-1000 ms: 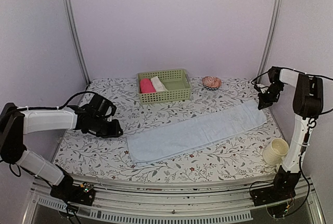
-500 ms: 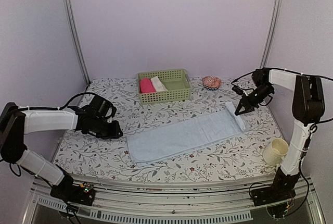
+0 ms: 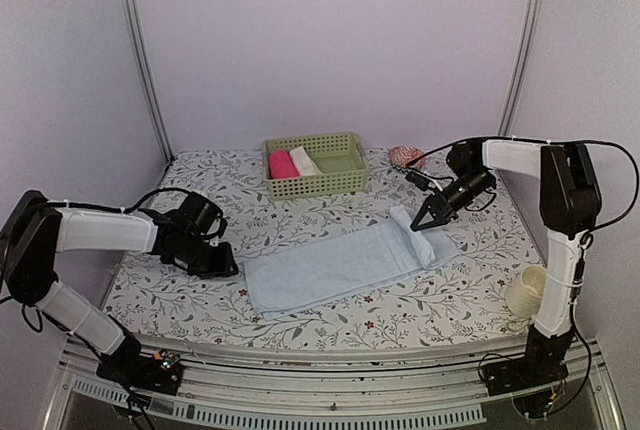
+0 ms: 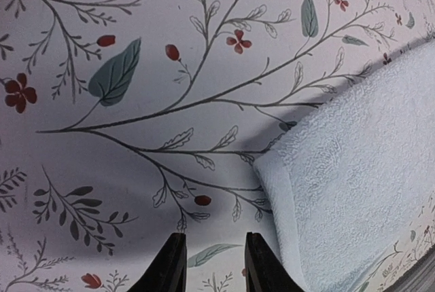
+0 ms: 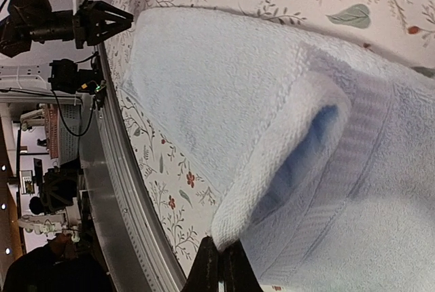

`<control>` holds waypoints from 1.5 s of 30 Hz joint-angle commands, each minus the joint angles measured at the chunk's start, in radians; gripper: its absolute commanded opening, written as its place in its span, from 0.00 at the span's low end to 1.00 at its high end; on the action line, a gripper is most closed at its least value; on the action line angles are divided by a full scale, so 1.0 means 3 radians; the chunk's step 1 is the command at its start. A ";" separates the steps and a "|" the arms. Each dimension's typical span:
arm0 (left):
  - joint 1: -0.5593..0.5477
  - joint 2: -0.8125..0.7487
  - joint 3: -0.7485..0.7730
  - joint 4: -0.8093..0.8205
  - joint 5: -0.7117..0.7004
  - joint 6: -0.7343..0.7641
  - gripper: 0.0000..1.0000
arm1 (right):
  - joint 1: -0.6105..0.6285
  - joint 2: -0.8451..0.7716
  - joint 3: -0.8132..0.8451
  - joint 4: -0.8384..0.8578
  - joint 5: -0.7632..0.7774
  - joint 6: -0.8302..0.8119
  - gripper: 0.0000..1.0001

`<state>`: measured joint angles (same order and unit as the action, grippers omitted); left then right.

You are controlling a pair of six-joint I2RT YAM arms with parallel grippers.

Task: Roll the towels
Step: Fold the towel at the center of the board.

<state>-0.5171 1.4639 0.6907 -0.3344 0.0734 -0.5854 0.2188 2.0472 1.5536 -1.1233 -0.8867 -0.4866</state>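
Across the middle of the flowered table (image 3: 190, 295): light blue towel (image 3: 330, 268), spread flat from near left toward far right, its right end raised and folded leftward over itself. Right tool (image 3: 418, 227) at that raised fold, clamped tight on the towel's edge, thin cloth pinched between the fingertips (image 5: 207, 271) in the wrist view. Left tool (image 3: 228, 268) low over the table just left of the towel's near-left corner, jaws partly apart, gripping nothing, only the printed table surface between the fingers (image 4: 170, 268); towel corner just beside them, contact impossible to tell. At the far side, green basket (image 3: 345, 185) with pink roll (image 3: 282, 164) and cream-white roll (image 3: 305, 161) side by side in its left end. Pale cup (image 3: 527, 292) at the near right, close to the right arm's upright link.
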 commanded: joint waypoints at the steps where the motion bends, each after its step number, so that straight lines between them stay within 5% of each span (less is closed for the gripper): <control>1: -0.0137 0.0087 0.0056 -0.0050 -0.0021 -0.0098 0.31 | 0.0272 0.0162 0.0212 -0.0031 -0.0530 -0.0062 0.02; 19: -0.0536 0.0188 -0.0093 -0.0095 -0.0235 -0.0498 0.29 | 0.1604 0.0652 0.0675 0.1278 -0.0526 0.1539 0.02; 27: -0.0662 0.0146 -0.0121 -0.0011 -0.0168 -0.0590 0.28 | 0.1884 0.1057 0.1153 0.1654 -0.0417 0.2242 0.02; 45: -0.0700 0.0019 -0.0516 0.0371 -0.0037 -0.0820 0.28 | 0.2160 0.1538 0.1579 0.1941 -0.0414 0.2667 0.02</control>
<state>-0.7113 1.4494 0.5793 -0.1734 0.0338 -0.8127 0.8505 2.4817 1.9785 -0.5903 -1.0016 0.2760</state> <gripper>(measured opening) 0.277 0.032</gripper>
